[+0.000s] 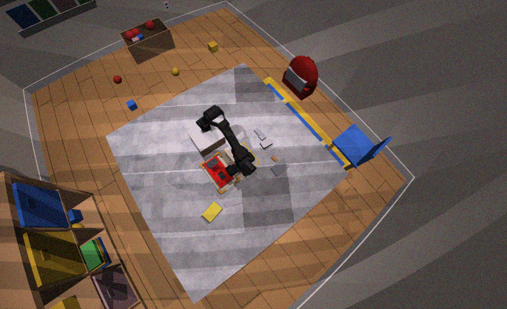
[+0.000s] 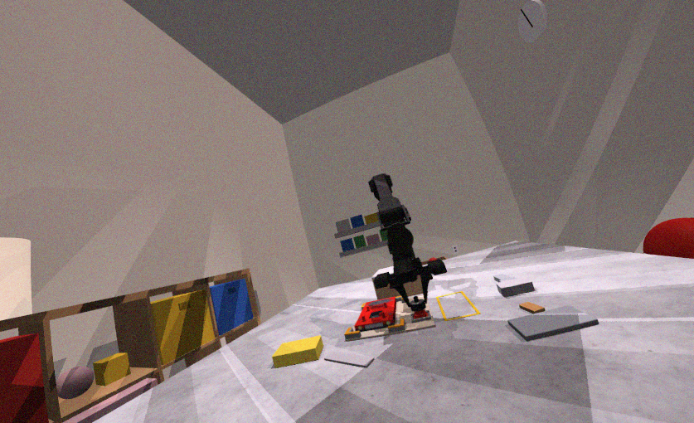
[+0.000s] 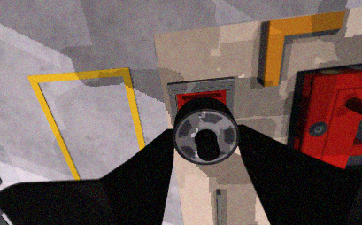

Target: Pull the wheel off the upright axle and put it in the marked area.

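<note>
The wheel (image 2: 416,303) (image 3: 184,137) is seated on the upright axle (image 3: 207,148), above a red support (image 2: 420,315) (image 3: 201,96) on the beige board (image 1: 228,188) (image 2: 417,327) (image 3: 198,53). It is gripped from both sides by the end effector (image 1: 240,170) (image 2: 416,302) (image 3: 206,133), whose fingers are closed on its rim. In the exterior view, the red panel (image 1: 220,173) (image 2: 376,313) (image 3: 327,111) is set on the board to the left of the wheel. The marked area (image 1: 251,152) (image 2: 462,317) (image 3: 85,76), outlined in yellow on the counter (image 1: 194,249) (image 2: 444,378) (image 3: 8,106), is seen just right of the board, apart from the wheel. A yellow block (image 1: 212,211) (image 2: 298,352) is placed near and left, with a thin plate (image 1: 233,203) (image 2: 349,359) beside it. Farther right, an orange piece (image 1: 274,158) (image 2: 531,306) is seen between a near grey slab (image 1: 278,169) (image 2: 551,323) and a far grey block (image 1: 266,143) (image 2: 515,287).
</note>
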### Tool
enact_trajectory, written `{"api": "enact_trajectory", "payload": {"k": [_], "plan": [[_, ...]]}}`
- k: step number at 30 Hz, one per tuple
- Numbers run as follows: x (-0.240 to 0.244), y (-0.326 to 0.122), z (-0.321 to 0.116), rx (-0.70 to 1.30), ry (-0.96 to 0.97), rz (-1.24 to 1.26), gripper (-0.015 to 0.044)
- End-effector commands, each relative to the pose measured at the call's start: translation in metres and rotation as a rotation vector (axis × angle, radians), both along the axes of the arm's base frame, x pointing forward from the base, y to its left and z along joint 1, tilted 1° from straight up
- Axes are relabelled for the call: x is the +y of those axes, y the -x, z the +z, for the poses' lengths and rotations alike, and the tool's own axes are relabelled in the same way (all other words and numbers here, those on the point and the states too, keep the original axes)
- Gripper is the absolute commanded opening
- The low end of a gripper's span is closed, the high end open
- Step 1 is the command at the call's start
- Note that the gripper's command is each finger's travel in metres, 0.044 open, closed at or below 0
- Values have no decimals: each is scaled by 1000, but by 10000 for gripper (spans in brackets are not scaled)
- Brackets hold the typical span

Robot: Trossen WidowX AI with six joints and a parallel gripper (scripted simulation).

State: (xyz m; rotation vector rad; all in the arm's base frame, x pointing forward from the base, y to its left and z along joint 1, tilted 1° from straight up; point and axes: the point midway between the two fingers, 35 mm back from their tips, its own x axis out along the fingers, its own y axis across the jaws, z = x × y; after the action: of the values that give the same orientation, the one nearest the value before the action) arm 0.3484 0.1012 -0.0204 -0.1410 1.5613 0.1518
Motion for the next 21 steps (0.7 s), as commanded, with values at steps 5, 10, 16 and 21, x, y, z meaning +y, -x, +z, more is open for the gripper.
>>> {"api": "enact_trajectory", "payload": {"k": [5, 10, 16, 21], "plan": [[0, 1, 1, 2, 1, 0, 30], [0, 1, 2, 2, 1, 0, 0], [0, 0, 4, 1, 1, 0, 0], [0, 0, 6, 1, 1, 0, 0]]}}
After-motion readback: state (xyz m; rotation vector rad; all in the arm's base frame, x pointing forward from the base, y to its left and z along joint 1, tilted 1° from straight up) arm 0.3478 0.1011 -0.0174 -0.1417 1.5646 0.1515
